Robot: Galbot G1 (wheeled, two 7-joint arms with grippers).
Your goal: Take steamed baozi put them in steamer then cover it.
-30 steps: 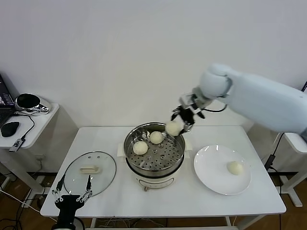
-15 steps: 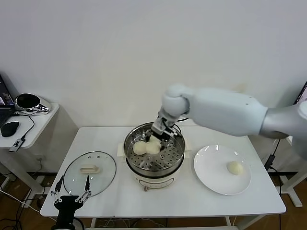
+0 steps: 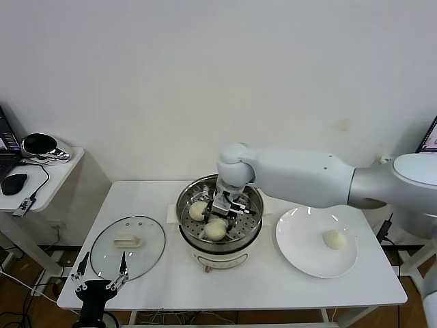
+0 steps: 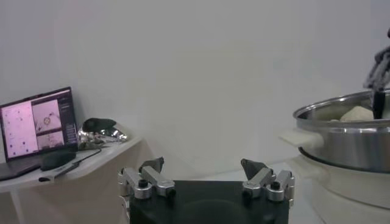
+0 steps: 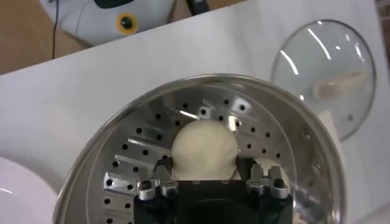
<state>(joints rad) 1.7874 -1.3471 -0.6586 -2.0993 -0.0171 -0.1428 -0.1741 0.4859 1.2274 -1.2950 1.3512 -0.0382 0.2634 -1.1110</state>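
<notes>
The steamer [image 3: 254,222] stands mid-table on its white base. My right gripper [image 3: 218,220] reaches down into it, shut on a baozi [image 3: 216,229] held low over the near part of the perforated tray. In the right wrist view the fingers [image 5: 163,165] press both sides of this baozi [image 5: 204,146] above the tray [image 5: 109,140]. Another baozi [image 3: 198,210] lies on the tray's left side. One more baozi [image 3: 334,239] sits on the white plate [image 3: 300,256]. The cover [image 3: 128,246] lies flat on the table left of the steamer. My left gripper [image 3: 100,280] waits open at the table's front left corner.
A side table [image 3: 48,184] at the far left carries a mouse, cables and a laptop [image 4: 36,125]. The left wrist view looks past its own open gripper [image 4: 204,164] to the steamer's steel wall [image 4: 347,140]. The wall stands close behind the table.
My right gripper carried the baozi from above the steamer's far right rim leftward and down into the steamer, toward the near part of the tray. The left arm stayed put.
</notes>
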